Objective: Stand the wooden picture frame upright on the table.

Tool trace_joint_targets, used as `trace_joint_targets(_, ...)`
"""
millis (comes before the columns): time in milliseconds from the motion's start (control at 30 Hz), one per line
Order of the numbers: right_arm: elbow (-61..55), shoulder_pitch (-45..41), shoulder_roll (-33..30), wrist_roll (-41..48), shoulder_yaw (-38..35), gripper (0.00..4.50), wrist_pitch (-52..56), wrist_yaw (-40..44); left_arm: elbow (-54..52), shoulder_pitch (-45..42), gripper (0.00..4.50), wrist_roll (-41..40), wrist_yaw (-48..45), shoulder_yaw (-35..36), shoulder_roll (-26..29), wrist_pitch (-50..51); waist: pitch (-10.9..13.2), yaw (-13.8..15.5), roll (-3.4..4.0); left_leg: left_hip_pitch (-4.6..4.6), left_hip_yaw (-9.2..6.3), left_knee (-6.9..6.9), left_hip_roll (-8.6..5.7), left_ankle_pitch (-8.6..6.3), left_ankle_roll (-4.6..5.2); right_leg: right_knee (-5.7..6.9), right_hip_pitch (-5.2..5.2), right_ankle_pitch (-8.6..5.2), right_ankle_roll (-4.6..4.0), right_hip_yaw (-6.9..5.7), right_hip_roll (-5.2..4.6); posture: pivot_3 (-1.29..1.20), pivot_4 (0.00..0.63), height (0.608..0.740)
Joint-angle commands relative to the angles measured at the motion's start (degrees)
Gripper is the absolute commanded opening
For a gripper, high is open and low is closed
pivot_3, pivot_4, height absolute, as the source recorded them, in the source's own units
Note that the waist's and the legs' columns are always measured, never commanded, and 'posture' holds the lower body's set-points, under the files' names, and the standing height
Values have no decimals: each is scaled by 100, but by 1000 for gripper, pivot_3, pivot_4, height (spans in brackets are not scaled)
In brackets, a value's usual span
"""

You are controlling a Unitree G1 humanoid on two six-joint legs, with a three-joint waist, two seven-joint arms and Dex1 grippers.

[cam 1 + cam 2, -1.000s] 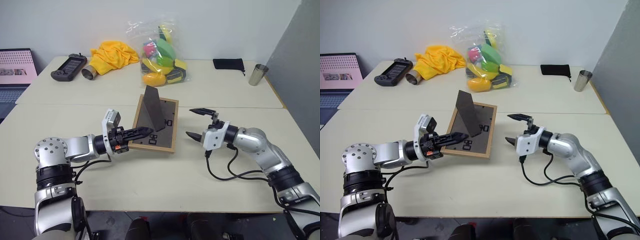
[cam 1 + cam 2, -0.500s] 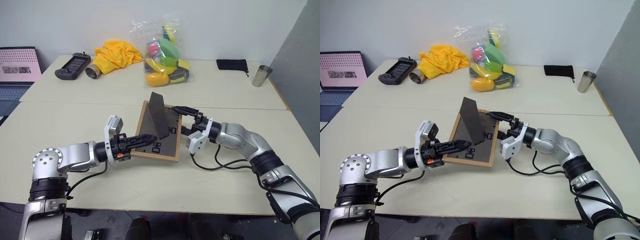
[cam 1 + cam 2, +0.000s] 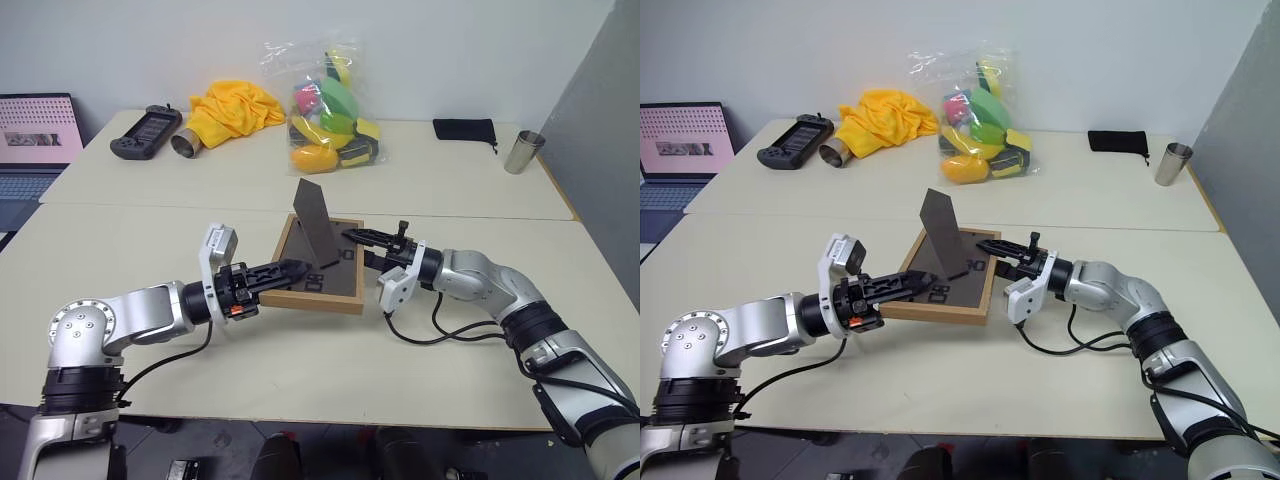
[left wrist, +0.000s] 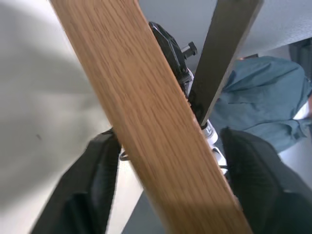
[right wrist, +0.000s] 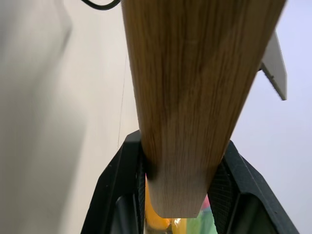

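**Operator:** Two grippers are working one frame right now, and that is what is worrying me. The wooden picture frame [image 3: 322,265] is being held back-up above the middle of the table [image 3: 300,360], its stand [image 3: 322,223] sticking up. My right gripper [image 3: 368,250] is pinching the frame's right edge, fingers tight on both sides of the wood. My left gripper [image 3: 296,270] is standing spread at the left edge, fingers clear of the wood.

**Observer:** So what could be going wrong?

**Operator:** I am judging that a one-sided pinch on a narrow border could be slipping as I tilt, letting the frame twist or drop flat. The stand could also be folding under if it lands badly.

**Observer:** What is differing from a second ago?

**Operator:** Back then the left was clamping the frame and holding it tilted, while the right was hanging wide open, well apart. Now the roles are swapping, and the frame is sitting flatter.
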Motion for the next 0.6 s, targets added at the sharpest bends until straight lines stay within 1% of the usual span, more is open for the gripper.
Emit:
trace_joint_targets(33,-53,168,-8,1557,-293,1305,444,937,-338,-135,4387,670,-417,544,607,-211,0,-1,0,0,0,0,0,-2,4,0,1,0,0,0,0,0,150,740)
trace_joint_targets(67,-121,256,57,2042,-319,1305,788,1362,-597,-36,4494,1040,-561,588,778,-237,0,-8,0,0,0,0,0,-3,5,-1,1,0,0,0,0,0,150,740)
trace_joint_targets(133,-303,390,153,2762,-360,1305,1433,2061,-1073,145,4500,1613,-875,676,980,-373,0,-15,1,1,1,-2,1,-3,4,-6,3,0,0,2,0,0,150,740)
trace_joint_targets(233,-774,457,576,4000,-585,1304,3316,3008,-1798,452,4500,2642,-921,837,1102,-936,2,-16,4,1,6,-3,2,2,-3,-6,4,0,-1,2,-3,0,150,740)
trace_joint_targets(300,-1011,374,884,4725,-774,1304,4623,3392,-2271,700,4500,3581,-1007,770,1112,-1457,3,-40,5,3,7,-2,10,2,-4,-2,3,0,-1,4,3,0,150,740)
trace_joint_targets(367,-1046,247,1090,5122,-903,1304,5609,3678,-2538,914,4500,4257,-1089,643,1036,-1828,3,-25,6,5,2,-4,12,2,-4,0,2,0,-2,-1,7,0,150,740)
trace_joint_targets(467,-663,-134,1395,5587,-1154,1304,6914,3938,-2737,1297,4500,5127,-1186,410,839,-2325,4,-14,7,5,7,-4,8,-7,12,-2,2,0,-3,3,8,0,150,740)
trace_joint_targets(533,-300,-389,1500,5579,-1228,1304,7392,3993,-2801,1465,4500,5463,-1239,349,724,-2496,4,-7,7,2,6,-4,7,-8,14,-7,0,0,-3,1,7,0,150,740)
trace_joint_targets(600,59,-594,1584,5465,-1291,1304,7633,3924,-2848,1548,4500,5655,-1302,348,612,-2587,4,-6,6,1,10,-5,7,-9,15,-8,-3,0,-2,3,7,0,150,740)
